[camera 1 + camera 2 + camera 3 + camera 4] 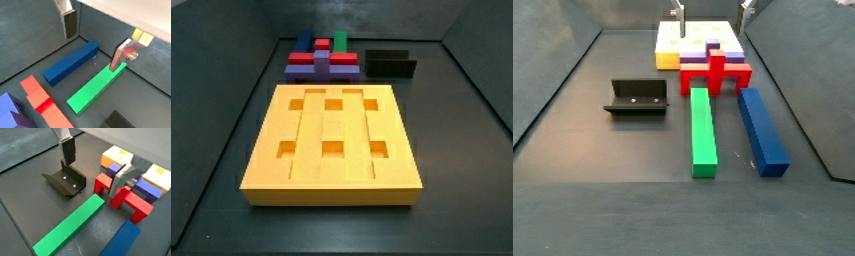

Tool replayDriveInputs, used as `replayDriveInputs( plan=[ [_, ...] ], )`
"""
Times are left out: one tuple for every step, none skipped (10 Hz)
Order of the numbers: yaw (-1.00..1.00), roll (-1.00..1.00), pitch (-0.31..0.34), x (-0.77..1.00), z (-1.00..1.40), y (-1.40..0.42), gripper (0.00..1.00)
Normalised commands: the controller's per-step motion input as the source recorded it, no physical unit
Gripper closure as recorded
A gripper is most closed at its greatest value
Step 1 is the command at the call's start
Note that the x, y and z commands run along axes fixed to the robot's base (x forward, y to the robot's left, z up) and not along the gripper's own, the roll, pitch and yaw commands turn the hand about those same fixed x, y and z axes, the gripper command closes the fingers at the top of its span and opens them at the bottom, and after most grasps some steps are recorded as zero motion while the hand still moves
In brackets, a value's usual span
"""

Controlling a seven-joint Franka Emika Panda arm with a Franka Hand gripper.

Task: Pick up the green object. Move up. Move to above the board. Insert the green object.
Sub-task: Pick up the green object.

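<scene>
Gripper [93, 170] hangs wide open and empty above the floor; green object [704, 128] lies flat, blue bar [762, 130] near at its 3 o'clock, fixture [639, 97] at 10; risk: a finger fouls the red block [127, 198] just beside its far end

green object [704, 128], yellow-orange board [334, 145], silver-fingered pincer [94, 164]

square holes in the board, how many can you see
6 in the board, two rows of three: far row, near row. None look hidden. The hand hangs by the blocks, not above it.
</scene>
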Motion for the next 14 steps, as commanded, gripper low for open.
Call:
replayDriveInputs(
  plan=[
    [0.00,0.00,0.000,0.02,0.00,-0.04,0.00],
    [-0.04,-0.01,0.010,0.06,-0.10,0.04,0.00],
    [0.00,-0.16,0.156,0.62,-0.71,0.67,0.00],
    [0.00,-0.14,0.091,0.62,-0.81,0.78,0.00],
    [0.00,0.00,0.071,0.56,-1.00,0.58,0.00],
    [-0.01,0.00,0.000,0.29,-1.00,0.19,0.00],
    [-0.13,0.02,0.000,0.27,-1.00,0.00,0.00],
    [-0.09,0.00,-0.043,0.33,-1.00,-0.01,0.00],
    [-0.04,0.00,-0.114,0.01,-1.00,-0.20,0.00],
    [-0.18,-0.01,-0.179,-0.26,-0.93,-0.03,0.00],
    [-0.40,-0.09,-0.147,-0.34,-0.84,0.05,0.00],
    [-0.25,-0.11,-0.084,-0.04,-0.66,0.18,0.00],
    [-0.19,-0.08,-0.013,0.05,-0.57,0.22,0.00],
    [-0.28,-0.06,0.000,0.15,-0.57,0.21,0.00]
  ],
)
